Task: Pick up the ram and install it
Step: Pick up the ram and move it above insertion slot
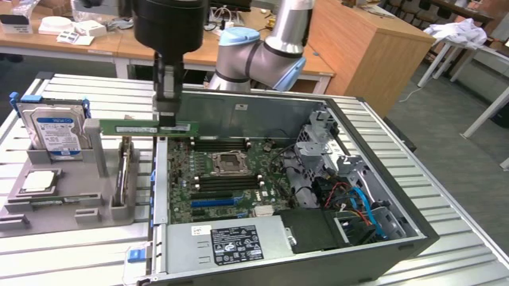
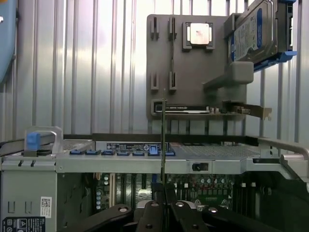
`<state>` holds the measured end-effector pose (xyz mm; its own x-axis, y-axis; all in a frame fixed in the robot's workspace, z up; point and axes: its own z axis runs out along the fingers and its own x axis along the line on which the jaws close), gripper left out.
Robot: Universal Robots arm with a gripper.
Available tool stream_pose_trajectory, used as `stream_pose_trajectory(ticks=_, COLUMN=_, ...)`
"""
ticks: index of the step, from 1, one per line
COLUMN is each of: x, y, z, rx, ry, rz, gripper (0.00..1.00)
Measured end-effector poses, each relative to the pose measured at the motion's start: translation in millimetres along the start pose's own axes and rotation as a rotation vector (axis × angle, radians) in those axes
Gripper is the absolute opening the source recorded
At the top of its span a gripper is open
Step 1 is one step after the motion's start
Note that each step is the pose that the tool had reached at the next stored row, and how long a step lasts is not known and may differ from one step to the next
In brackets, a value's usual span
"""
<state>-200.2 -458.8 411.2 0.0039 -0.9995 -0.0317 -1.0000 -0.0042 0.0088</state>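
My gripper [image 1: 167, 121] is pinched shut on the ram [image 1: 127, 127], taken from above across its flat faces, off-centre. The stick hangs level over the left wall of the open computer case [image 1: 397, 235], between the grey parts tray [image 1: 64, 205] and the motherboard [image 1: 230, 179]. Light, stiff and thin, it looks fragile; I judge the upper edge the safest hold, clear of the contacts below.

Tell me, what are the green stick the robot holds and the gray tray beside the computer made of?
The ram looks like green circuit board, fairly matte, with a pale label. The gray tray looks like dull plastic, judging by its even, shine-free color, though painted metal is possible.
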Motion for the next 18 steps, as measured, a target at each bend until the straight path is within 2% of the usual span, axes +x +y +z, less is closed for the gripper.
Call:
stream_pose_trajectory(ticks=10, x=0.1, y=-24.0, z=-0.2, rx=0.0001, ry=-0.0013, rz=0.000, gripper=0.11)
stream_pose_trajectory(ticks=18, x=0.2, y=-48.5, z=-0.4, rx=0.0000, ry=-0.0030, rz=0.000, gripper=0.11)
